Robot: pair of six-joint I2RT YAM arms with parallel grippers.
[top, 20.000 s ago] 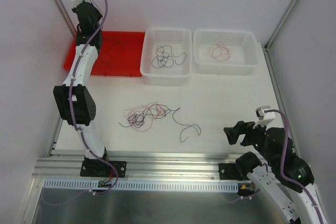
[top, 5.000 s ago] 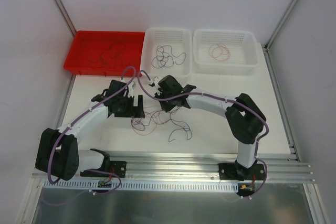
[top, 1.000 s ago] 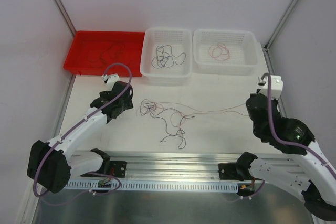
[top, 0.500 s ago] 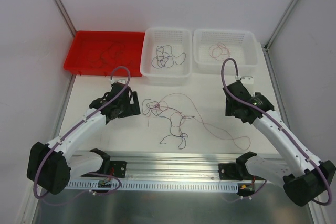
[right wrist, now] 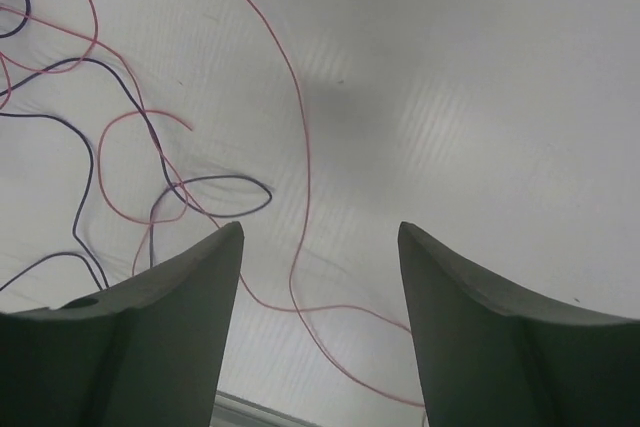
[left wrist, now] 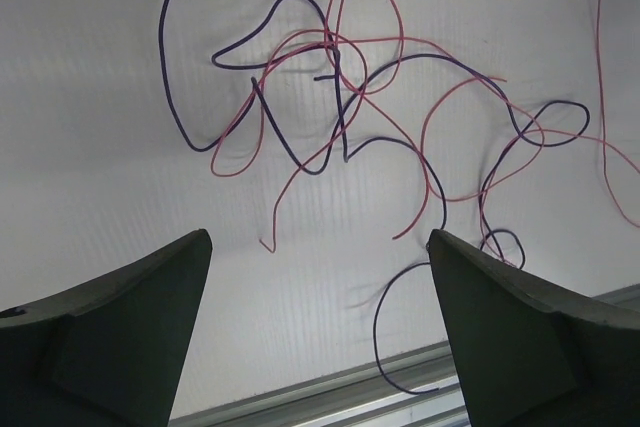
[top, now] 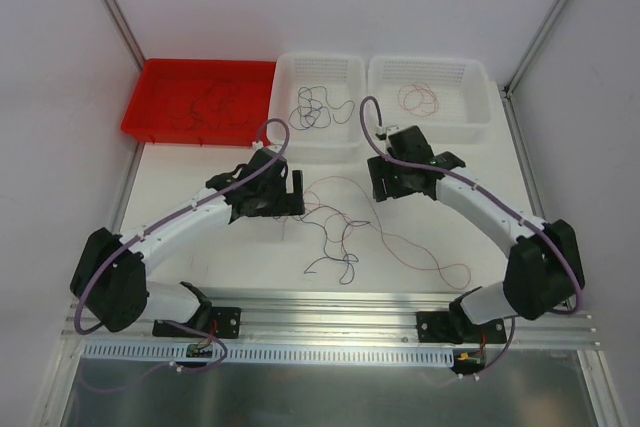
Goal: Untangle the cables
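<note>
A loose tangle of red and dark purple cables [top: 335, 227] lies on the white table between my two grippers. One long red cable [top: 425, 257] trails from it toward the front right. My left gripper [top: 292, 192] hovers open just left of the tangle. In the left wrist view the cables [left wrist: 340, 97] spread beyond its empty fingers [left wrist: 150, 307], the gripper [left wrist: 318, 237] holding nothing. My right gripper [top: 380, 182] is open above the tangle's right side. In the right wrist view the long red cable [right wrist: 300, 147] runs on the table below the open gripper [right wrist: 320, 227].
A red tray [top: 135, 112] with dark strands sits at the back left. Beside it stand a white basket [top: 315, 147] holding dark cables and another white basket [top: 430, 129] holding a red one. An aluminium rail [top: 330, 302] runs along the near table edge.
The right gripper let go of the long red cable, which fell slack onto the table, and that arm swung in from the right. The left gripper moved right toward the tangle.
</note>
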